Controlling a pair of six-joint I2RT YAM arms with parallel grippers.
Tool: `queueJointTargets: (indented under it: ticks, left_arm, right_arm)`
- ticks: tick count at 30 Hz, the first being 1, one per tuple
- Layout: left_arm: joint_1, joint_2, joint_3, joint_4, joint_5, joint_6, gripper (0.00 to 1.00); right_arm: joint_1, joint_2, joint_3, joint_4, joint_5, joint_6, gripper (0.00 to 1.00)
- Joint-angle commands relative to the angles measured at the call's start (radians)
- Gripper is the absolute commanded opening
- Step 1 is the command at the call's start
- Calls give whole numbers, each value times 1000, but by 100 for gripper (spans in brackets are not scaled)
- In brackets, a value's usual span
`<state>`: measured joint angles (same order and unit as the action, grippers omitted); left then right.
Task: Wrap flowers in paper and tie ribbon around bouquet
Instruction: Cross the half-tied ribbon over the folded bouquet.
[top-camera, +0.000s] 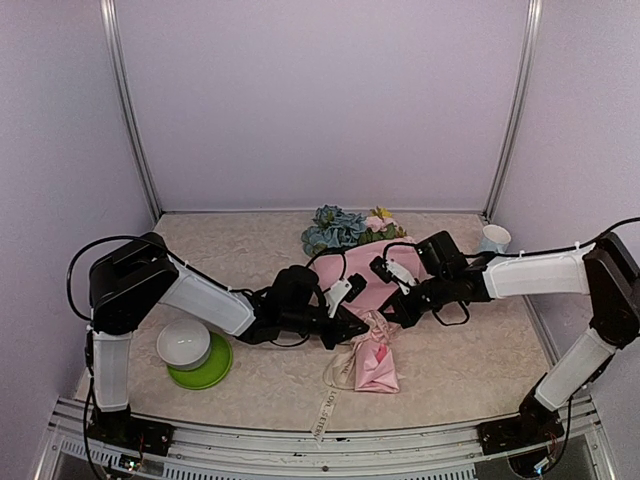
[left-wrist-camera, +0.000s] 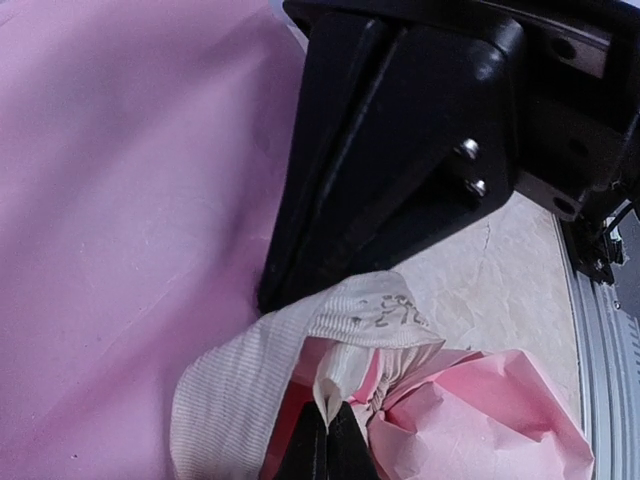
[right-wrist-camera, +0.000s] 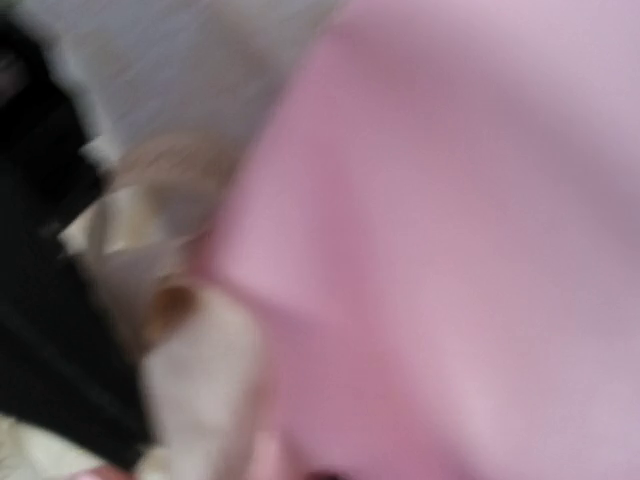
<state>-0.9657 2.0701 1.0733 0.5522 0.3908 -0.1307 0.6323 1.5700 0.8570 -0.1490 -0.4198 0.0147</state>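
Thin matt pink paper (left-wrist-camera: 500, 430), creased; cream ribbon (left-wrist-camera: 240, 370) of ribbed woven cloth; smooth glossy white bowl (top-camera: 183, 345); matt speckled worktop (top-camera: 270, 390).

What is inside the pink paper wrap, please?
Blue, pink and yellow flowers poke out of the far end of the paper; their stalks cannot be seen, being covered by the paper.

You have a white bowl (top-camera: 183, 345) sitting on a green plate (top-camera: 212, 372) at near left of the table (top-camera: 250, 255). A white cup (top-camera: 494, 238) stands far right.
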Motion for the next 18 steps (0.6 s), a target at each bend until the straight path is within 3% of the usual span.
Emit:
queueJointTargets:
  ticks: [1,6,18]
  left_arm:
    - [4,26,26,-6,-9,-6,0]
    - [4,34,34,-11,-1,-5,0]
    - [4,42,45,1,5,-12,0]
  right_arm:
    - [-6,-6,-19,54,-216,-62,2]
    - [-6,-36,-66,143,-293,-41,5]
    - [-6,-18,-83,175,-287,-17,12]
